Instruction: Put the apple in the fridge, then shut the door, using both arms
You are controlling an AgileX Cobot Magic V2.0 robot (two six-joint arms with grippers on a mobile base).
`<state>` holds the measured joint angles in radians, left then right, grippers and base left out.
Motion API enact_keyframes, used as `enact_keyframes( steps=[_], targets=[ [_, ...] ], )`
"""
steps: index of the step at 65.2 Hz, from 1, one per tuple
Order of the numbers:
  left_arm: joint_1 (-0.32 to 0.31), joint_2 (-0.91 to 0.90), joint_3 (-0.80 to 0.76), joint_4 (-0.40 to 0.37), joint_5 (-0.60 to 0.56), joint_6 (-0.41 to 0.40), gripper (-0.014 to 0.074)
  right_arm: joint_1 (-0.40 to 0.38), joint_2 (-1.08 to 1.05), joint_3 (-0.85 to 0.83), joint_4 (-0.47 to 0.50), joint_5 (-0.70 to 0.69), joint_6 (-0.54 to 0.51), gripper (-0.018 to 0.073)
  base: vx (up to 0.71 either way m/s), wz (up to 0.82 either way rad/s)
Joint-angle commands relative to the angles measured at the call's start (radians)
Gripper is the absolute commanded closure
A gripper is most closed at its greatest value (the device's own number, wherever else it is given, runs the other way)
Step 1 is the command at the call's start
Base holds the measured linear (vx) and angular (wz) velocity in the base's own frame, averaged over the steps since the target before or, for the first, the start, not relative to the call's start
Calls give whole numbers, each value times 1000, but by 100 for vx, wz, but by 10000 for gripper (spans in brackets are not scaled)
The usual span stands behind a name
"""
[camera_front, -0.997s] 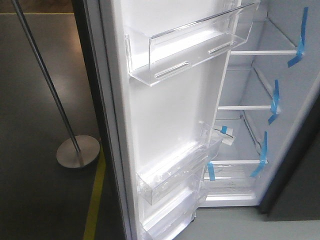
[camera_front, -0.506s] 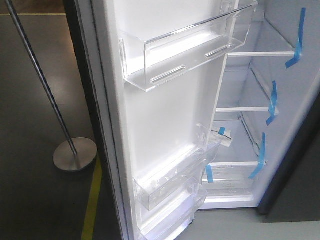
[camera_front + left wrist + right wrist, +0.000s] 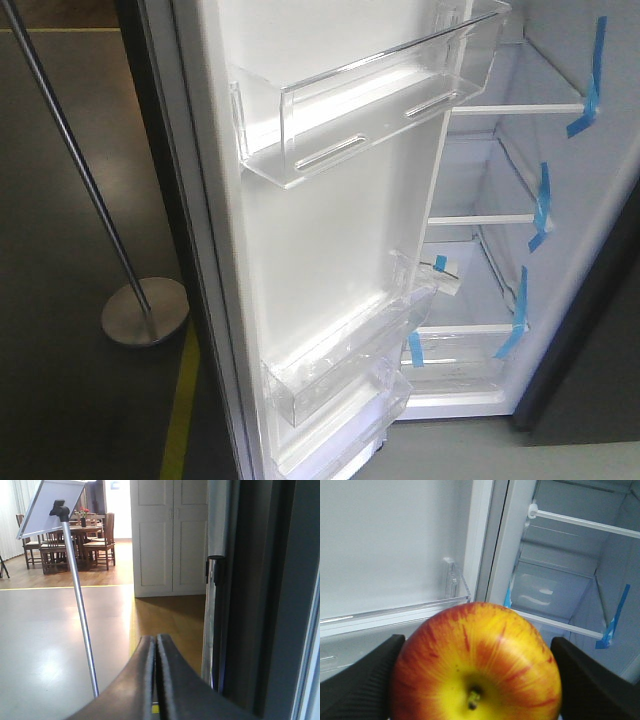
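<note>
left claw [image 3: 156,680]: 2 fingers pressed flat together, gripping nothing; hangs above the floor, just left of a dark grey upright panel.
sign stand [image 3: 90,190]: slanted metal pole on a round base, standing on the floor left of the door and apart from it.
yellow floor line [image 3: 183,400]: runs along the floor by the foot of the door.
door [image 3: 320,240]: swung wide open, white lining facing the room.
door bins: 1 clear bin high up [image 3: 370,95], 2 more low down [image 3: 335,370].
fridge [image 3: 470,170]: open, white inside, 3 shelf edges visible to the right of the door.
blue tape [image 3: 590,75]: 1 strip at the right end of each of the 3 shelves.
right claw [image 3: 475,680]: clamped on the apple, 1 dark finger on either side.
apple [image 3: 480,635]: red streaks over yellow, stem end towards the wrist camera; held in the air where the door lining meets the fridge, not yet on a shelf.
</note>
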<state>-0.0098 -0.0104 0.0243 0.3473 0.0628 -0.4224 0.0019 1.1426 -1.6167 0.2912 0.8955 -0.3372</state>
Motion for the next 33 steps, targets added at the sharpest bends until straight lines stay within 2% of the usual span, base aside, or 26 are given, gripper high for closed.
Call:
enact_keyframes(
  steps=[1, 33],
  targets=[
    [1, -16, -18, 0, -63, -3, 603, -3, -16, -23, 17, -88, -8, 455, 1, -1],
    [1, -16, -18, 0, -63, -3, 603, -3, -16, -23, 17, -88, -8, 455, 1, -1]
  ],
)
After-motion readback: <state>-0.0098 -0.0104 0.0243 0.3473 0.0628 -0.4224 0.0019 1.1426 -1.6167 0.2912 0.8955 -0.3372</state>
